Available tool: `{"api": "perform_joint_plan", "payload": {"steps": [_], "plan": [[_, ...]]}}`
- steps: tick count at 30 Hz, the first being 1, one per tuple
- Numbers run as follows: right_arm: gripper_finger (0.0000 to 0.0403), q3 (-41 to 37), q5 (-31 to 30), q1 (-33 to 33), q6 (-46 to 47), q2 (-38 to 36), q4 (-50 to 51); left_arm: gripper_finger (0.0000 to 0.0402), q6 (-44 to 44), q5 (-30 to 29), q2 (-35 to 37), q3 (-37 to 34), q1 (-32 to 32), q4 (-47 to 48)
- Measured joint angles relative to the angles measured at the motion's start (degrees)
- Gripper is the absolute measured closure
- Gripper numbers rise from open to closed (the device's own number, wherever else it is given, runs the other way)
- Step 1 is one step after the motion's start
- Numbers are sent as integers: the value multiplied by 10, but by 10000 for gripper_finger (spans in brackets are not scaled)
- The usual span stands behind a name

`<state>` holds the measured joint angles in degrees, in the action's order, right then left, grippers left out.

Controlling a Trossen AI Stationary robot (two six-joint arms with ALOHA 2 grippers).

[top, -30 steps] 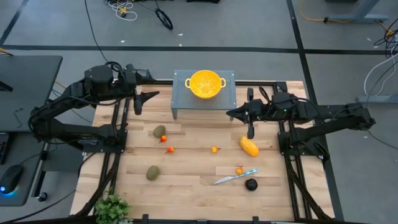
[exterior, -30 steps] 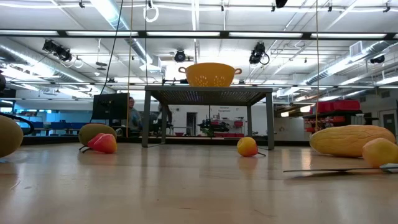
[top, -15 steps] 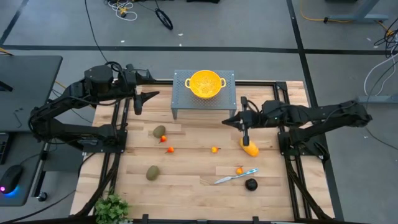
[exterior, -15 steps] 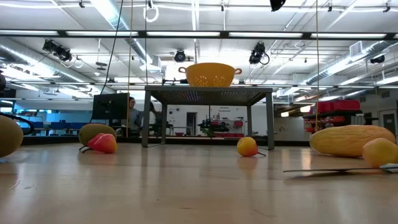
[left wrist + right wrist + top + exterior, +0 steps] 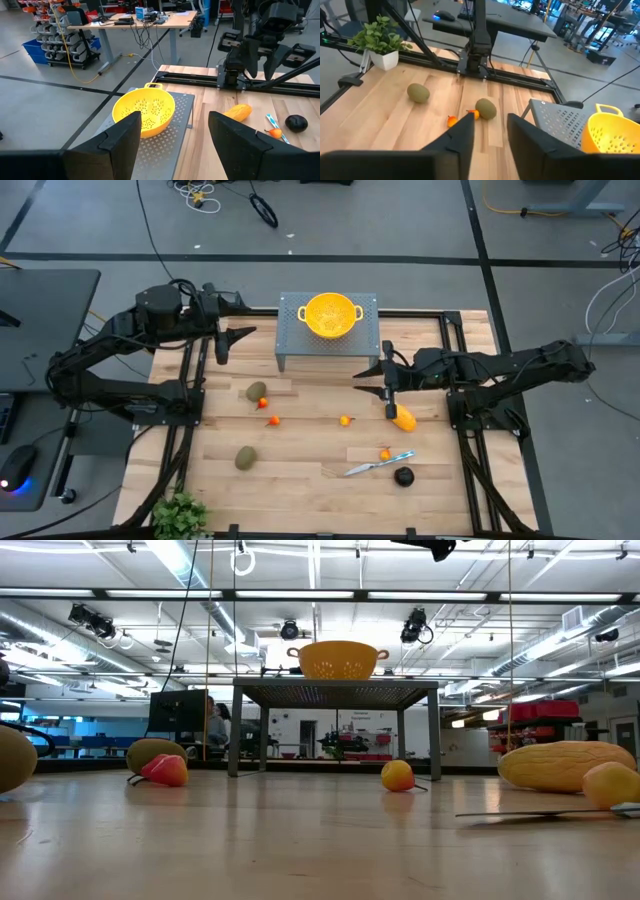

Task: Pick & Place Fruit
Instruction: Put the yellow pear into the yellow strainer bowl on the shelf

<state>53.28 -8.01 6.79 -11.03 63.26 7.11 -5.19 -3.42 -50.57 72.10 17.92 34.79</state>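
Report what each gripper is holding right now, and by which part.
Nothing is held. The left gripper is open beside the stand; the right gripper is open above the table.

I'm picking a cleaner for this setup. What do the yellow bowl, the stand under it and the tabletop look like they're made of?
The yellow bowl: likely plastic or enamelled metal, with a smooth, even colour, moulded handles and a perforated wall. The stand: looks like grey perforated sheet metal, matte, on thin straight legs. The tabletop: light wood, with visible plank seams and grain and a slight sheen; whether it is solid or laminated I cannot tell.
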Motion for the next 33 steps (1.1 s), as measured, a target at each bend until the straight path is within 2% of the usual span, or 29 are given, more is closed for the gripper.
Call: {"api": "perform_joint_plan", "payload": {"steps": [6,11,20,28,33], "plan": [[212,0,0,0,0,0,0,162,0,0,0,0,0,0],[185,0,1,0,0,1,6,162,-2,0,0,0,0,0],[181,0,37,0,21,28,12,162,-2,0,0,0,0,0],[181,0,42,0,22,85,40,162,-2,0,0,0,0,0],[181,0,72,0,22,124,39,162,-2,0,0,0,0,0]]}}
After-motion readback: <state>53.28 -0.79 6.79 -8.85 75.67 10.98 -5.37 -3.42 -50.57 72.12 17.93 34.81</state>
